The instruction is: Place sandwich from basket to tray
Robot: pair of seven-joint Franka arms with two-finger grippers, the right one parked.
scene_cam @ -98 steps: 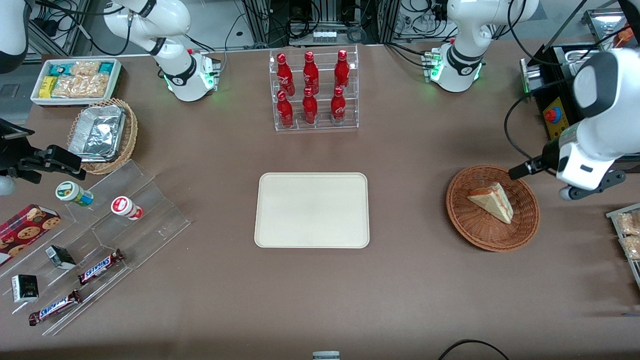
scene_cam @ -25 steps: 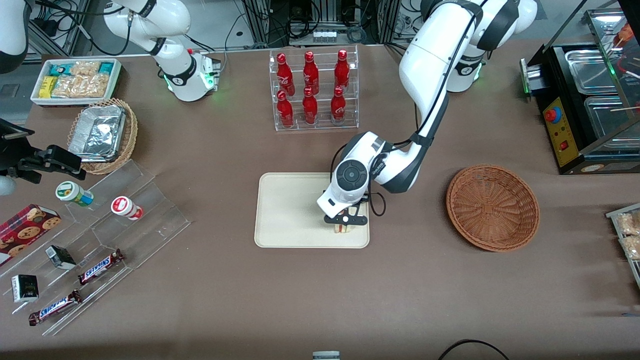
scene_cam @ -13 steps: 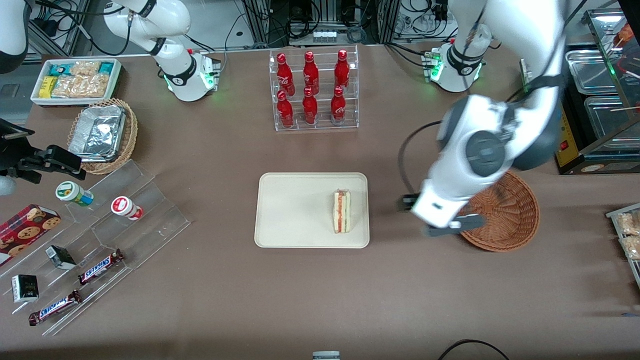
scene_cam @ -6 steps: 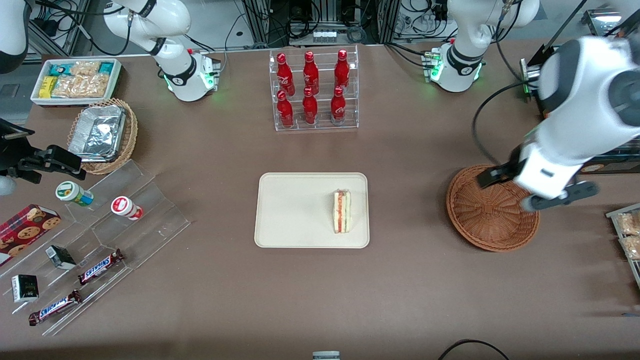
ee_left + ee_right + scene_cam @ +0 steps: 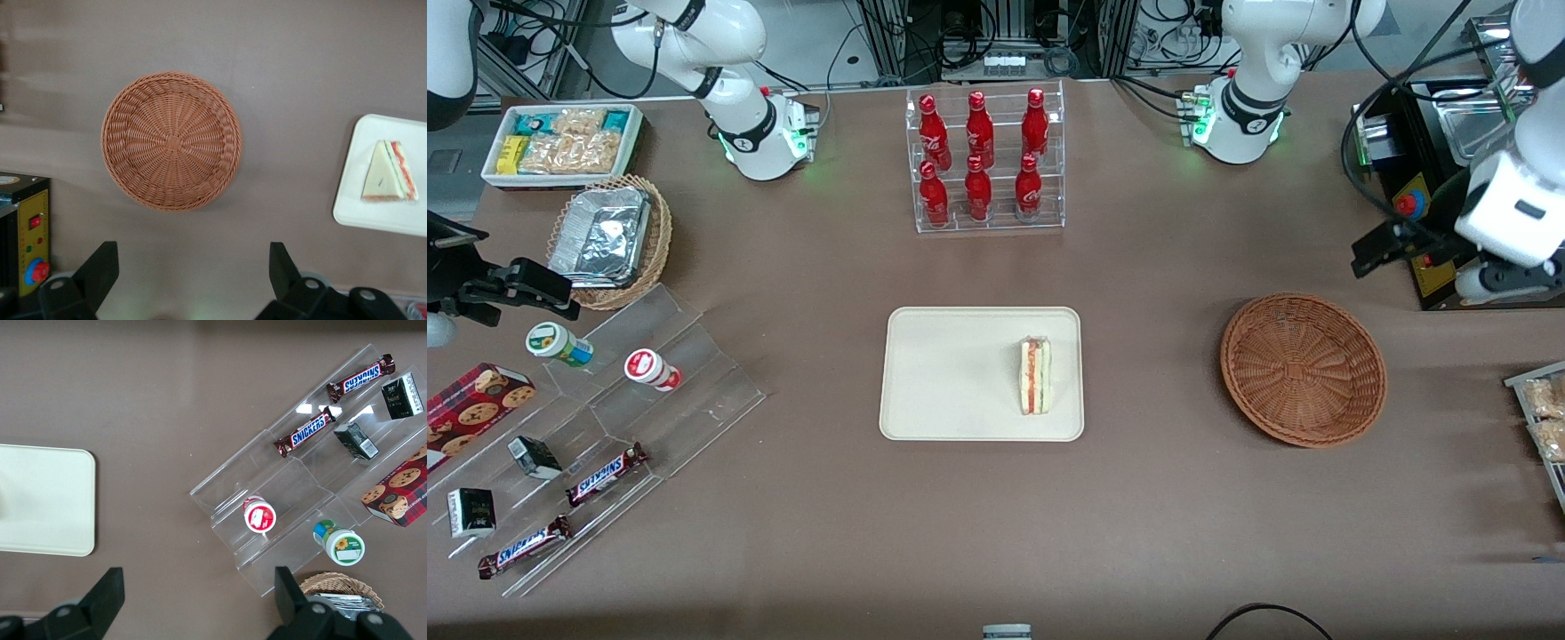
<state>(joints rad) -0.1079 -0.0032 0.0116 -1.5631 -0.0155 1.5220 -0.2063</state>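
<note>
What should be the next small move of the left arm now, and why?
Probably none beyond settling in its raised pose. The sandwich lies on the tray, the basket is empty, and the gripper is open, holding nothing, high above the table near the basket.

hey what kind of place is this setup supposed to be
Likely a robotics lab staged as a snack counter: red bottles in a rack, a sandwich on a tray, an empty basket, and the open gripper raised above the table.
</note>
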